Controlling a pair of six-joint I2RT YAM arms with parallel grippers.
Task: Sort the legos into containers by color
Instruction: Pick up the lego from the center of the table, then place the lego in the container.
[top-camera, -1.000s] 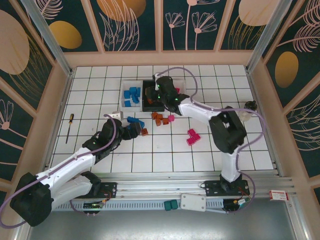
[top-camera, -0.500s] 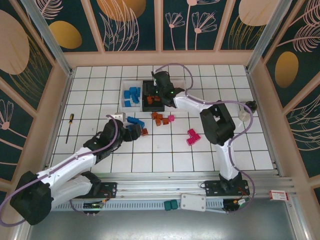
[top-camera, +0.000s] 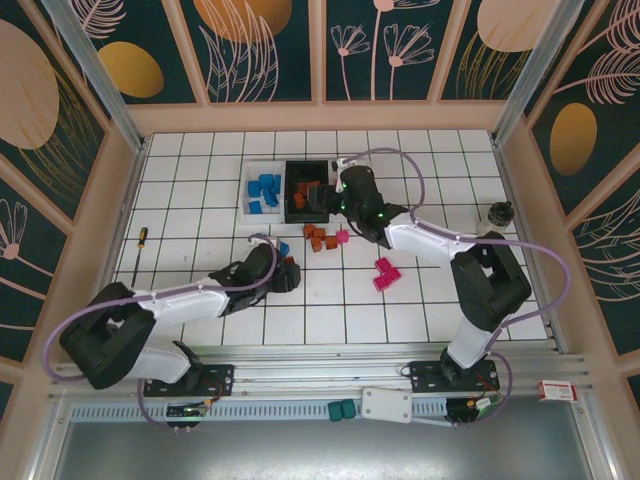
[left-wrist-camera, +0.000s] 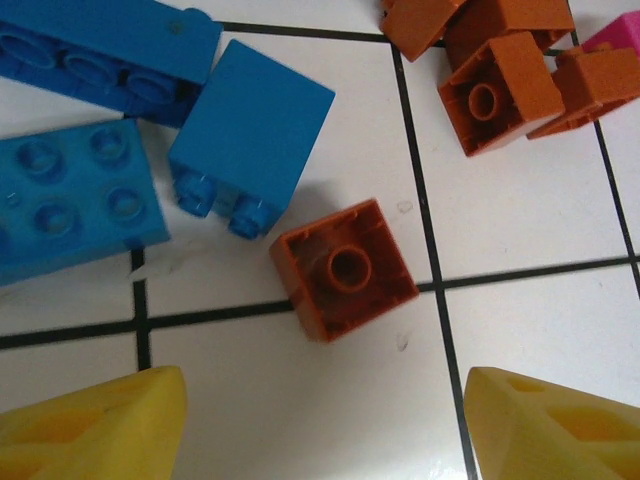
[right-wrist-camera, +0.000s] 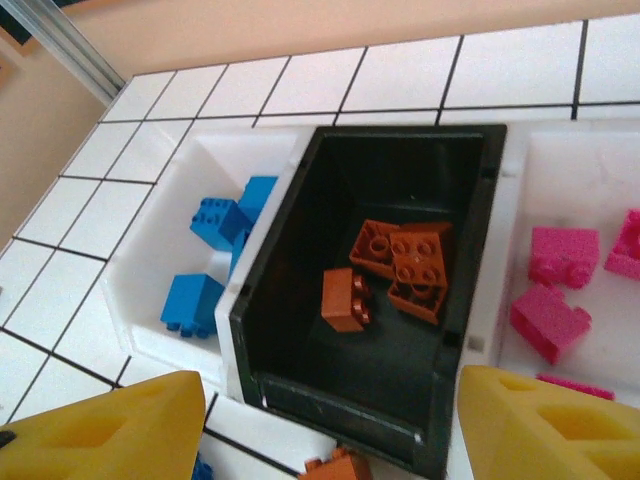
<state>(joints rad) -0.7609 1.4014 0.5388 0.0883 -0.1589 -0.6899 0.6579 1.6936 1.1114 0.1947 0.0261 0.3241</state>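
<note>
Both spread, empty: we are likely readying the left end effector (left-wrist-camera: 325, 425) to pinch an orange brick (left-wrist-camera: 345, 268), the right end effector (right-wrist-camera: 330, 430) hovering over the black bin (right-wrist-camera: 400, 131).

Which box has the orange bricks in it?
The black bin in the middle. The white bin on its left holds blue bricks, and the white bin on its right holds pink ones.

Right white bin (right-wrist-camera: 585, 185) cut off by frame edge.
</note>
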